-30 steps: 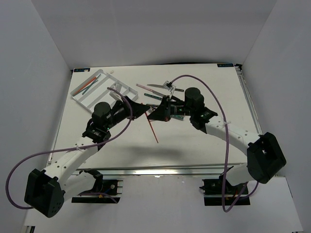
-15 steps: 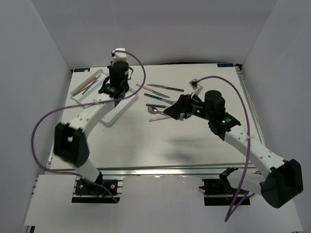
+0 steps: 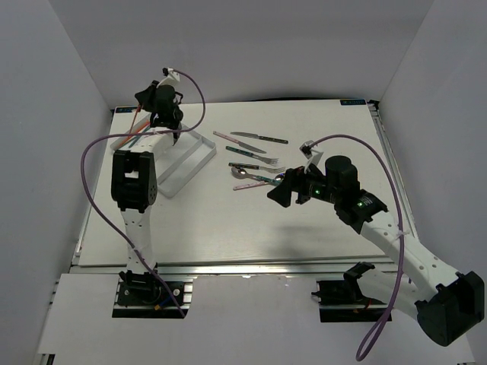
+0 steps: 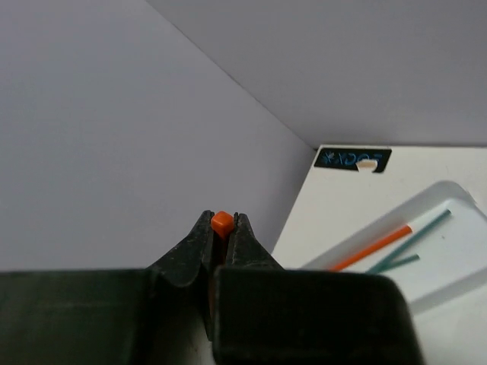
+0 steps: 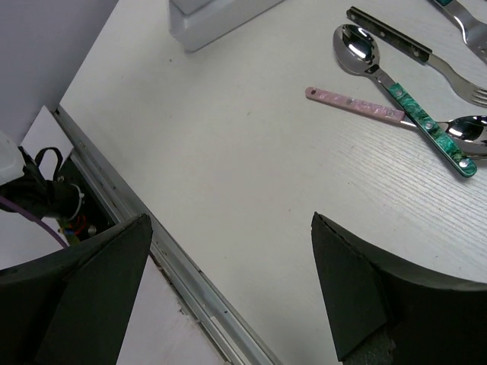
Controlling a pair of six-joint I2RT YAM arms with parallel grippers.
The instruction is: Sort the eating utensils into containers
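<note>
Your right gripper [image 3: 275, 194] hangs wide open and empty over the white table [image 3: 228, 228], beside the loose metal-ended, pink- and teal-handled utensils [image 3: 251, 160]. Farther off, your left gripper [image 4: 221, 230] is clamped tight on a thin orange chopstick [image 4: 222, 221] by the far end of the flat white plastic cutlery tray [image 3: 179, 179].

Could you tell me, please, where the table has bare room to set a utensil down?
The near half of the table, between the white tray and the near edge, is bare, as is the far right corner. Crowded: the loose utensils mid-table, with the right gripper beside them.
</note>
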